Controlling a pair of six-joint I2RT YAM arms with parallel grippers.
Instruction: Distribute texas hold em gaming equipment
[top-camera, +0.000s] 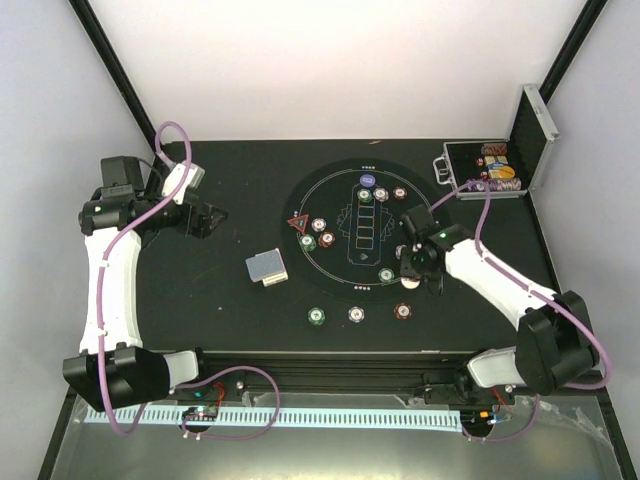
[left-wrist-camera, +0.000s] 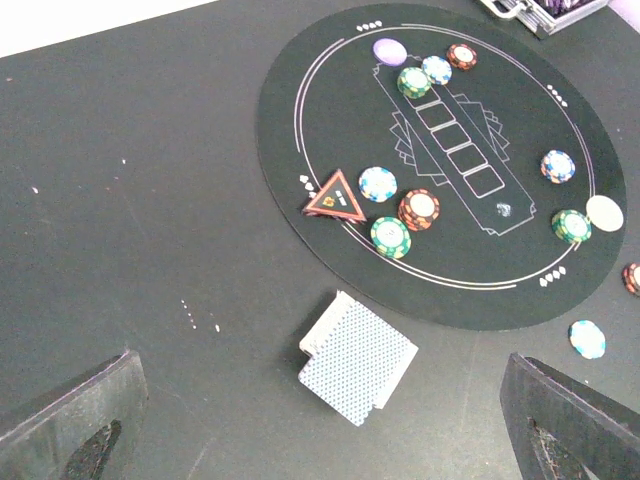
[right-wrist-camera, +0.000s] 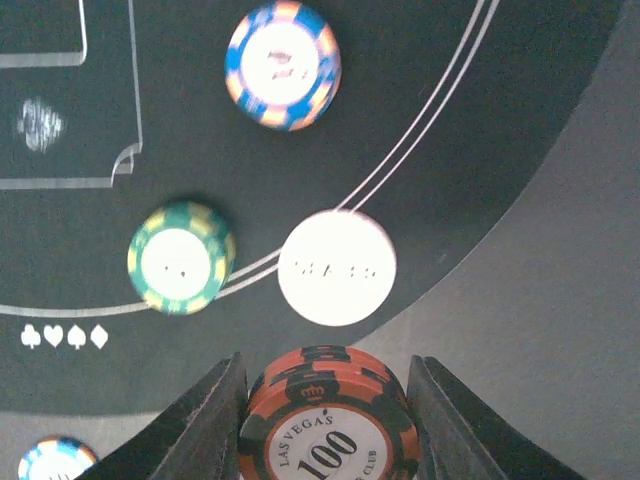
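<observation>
My right gripper (right-wrist-camera: 325, 362) is shut on a short stack of orange-and-black chips (right-wrist-camera: 330, 420) marked 100, at the right rim of the round mat (top-camera: 345, 285); from above the gripper (top-camera: 410, 272) covers the stack. Just ahead of the stack lie a white disc (right-wrist-camera: 337, 267), a green chip (right-wrist-camera: 181, 257) and a blue chip (right-wrist-camera: 283, 65). The card deck (left-wrist-camera: 357, 370) lies face down left of the mat, also in the top view (top-camera: 267, 268). My left gripper (left-wrist-camera: 322, 358) hangs open and empty over the table's left part (top-camera: 205, 218). A red triangle (left-wrist-camera: 335, 195) and a purple disc (left-wrist-camera: 389, 50) sit on the mat.
The silver-edged case (top-camera: 487, 170) stands open at the back right. Three chips lie off the mat near the front: green (top-camera: 317, 316), pale blue (top-camera: 356, 313), brown (top-camera: 404, 311). More chips cluster by the triangle (top-camera: 318, 232) and the mat's far side (top-camera: 390, 192).
</observation>
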